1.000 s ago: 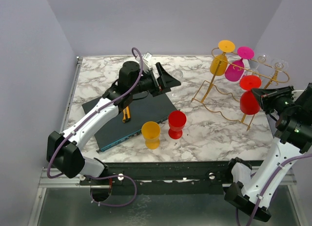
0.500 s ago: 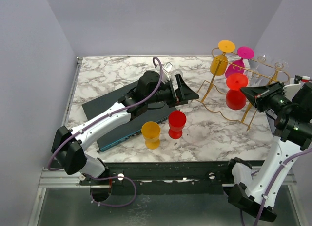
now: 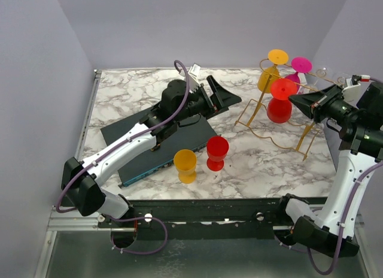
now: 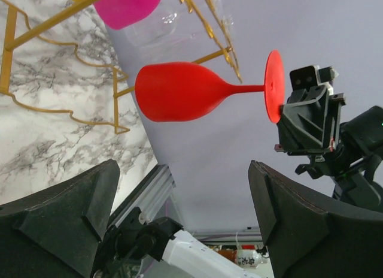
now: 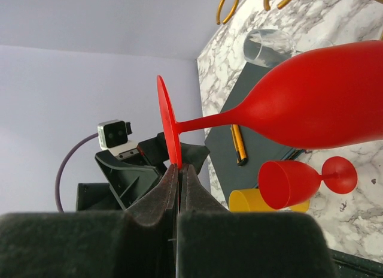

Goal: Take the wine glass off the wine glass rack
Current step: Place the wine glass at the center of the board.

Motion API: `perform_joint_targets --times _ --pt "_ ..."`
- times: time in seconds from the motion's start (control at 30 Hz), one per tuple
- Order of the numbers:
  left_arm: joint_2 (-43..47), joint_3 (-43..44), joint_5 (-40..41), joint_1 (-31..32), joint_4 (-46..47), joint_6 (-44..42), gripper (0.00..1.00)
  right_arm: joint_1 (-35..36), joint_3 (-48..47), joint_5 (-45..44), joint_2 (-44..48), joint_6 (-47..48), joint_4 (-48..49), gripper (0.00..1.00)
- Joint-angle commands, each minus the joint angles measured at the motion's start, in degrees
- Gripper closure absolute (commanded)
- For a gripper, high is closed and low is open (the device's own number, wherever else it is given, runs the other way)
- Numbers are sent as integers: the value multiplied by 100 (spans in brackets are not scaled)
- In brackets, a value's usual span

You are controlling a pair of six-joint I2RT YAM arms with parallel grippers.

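My right gripper [image 3: 297, 102] is shut on the rim of the round foot of a red wine glass [image 3: 279, 109]. It holds the glass in the air, upside down, just in front of the gold wire rack [image 3: 258, 133]. The right wrist view shows the pinch [image 5: 178, 168] and the glass [image 5: 311, 104]. A yellow glass [image 3: 267, 78], a pink glass [image 3: 291, 80] and clear glasses [image 3: 324, 74] hang on the rack. My left gripper [image 3: 226, 97] is open and empty, raised and facing the red glass [image 4: 179, 100], short of it.
A red goblet [image 3: 216, 152] and a yellow cup [image 3: 185, 165] stand at the table's front middle. A dark board [image 3: 161, 143] with an orange pen [image 5: 237, 143] lies under my left arm. The side walls are close.
My right gripper has carried the red glass left and up, away from the rack's right end. My left arm swung right, then lifted toward the glass.
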State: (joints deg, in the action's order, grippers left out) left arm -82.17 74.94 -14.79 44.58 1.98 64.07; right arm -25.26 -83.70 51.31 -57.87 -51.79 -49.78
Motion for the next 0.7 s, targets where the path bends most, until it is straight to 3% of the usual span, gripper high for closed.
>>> perform_joint_targets --times 0.0,0.17,0.4,0.67 --pt "195 224 16 -218 246 189 3 192 -188 366 -29 -92 350 100" --pt "64 396 -194 -301 276 311 4 631 6 204 -63 -218 661 100" --pt "78 274 -353 -474 394 509 6 2255 233 -883 -366 -468 1194 100" --pt "160 91 -662 -839 440 761 22 3292 416 -1409 -604 -655 1795 100"
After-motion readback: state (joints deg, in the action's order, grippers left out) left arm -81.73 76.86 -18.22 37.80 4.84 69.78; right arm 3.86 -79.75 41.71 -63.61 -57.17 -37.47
